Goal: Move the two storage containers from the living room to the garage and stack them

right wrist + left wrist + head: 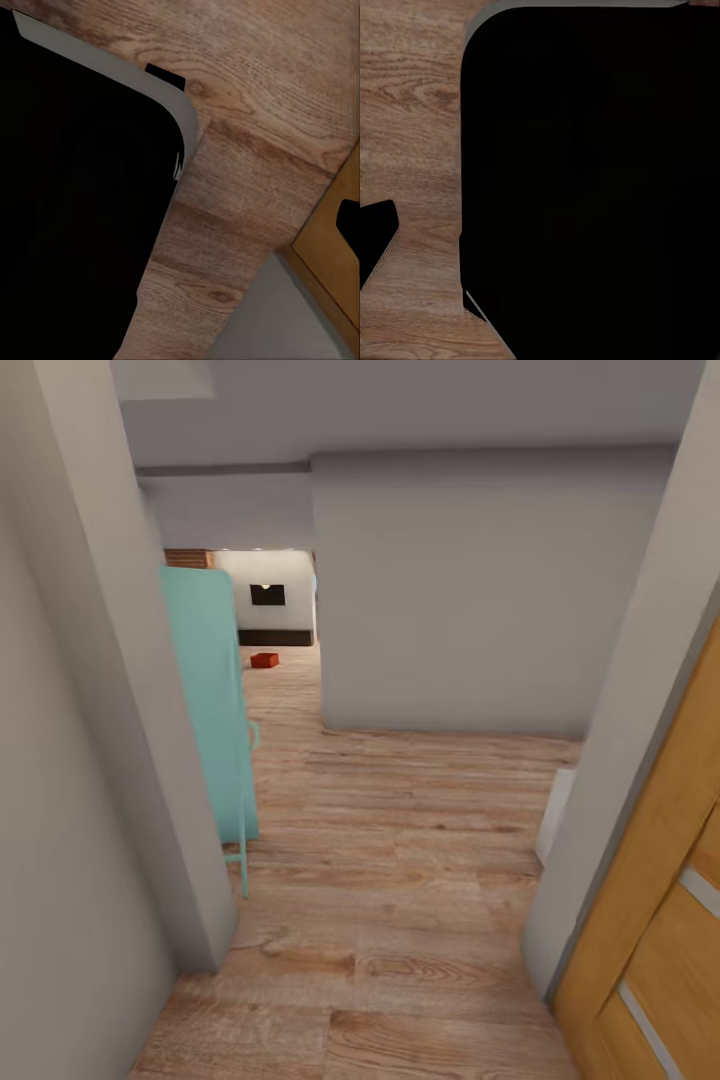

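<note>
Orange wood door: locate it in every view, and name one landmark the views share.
Head view: the orange wood door runs along the lower right edge, beside a grey wall.
Left wrist view: wood-plank floor next to a black body.
Right wrist view: the door sits at the right edge.
Shared landmark: the wood-plank floor.

1. Wood floor point(400, 880) ahead open, corridor runs on past grey wall point(480, 600).
2. Teal board point(210, 700) juts in on left, narrowing the gap.
3. Orange door point(660, 920) close on right.
4. Red bin point(264, 660) far off on floor, well apart.
</note>
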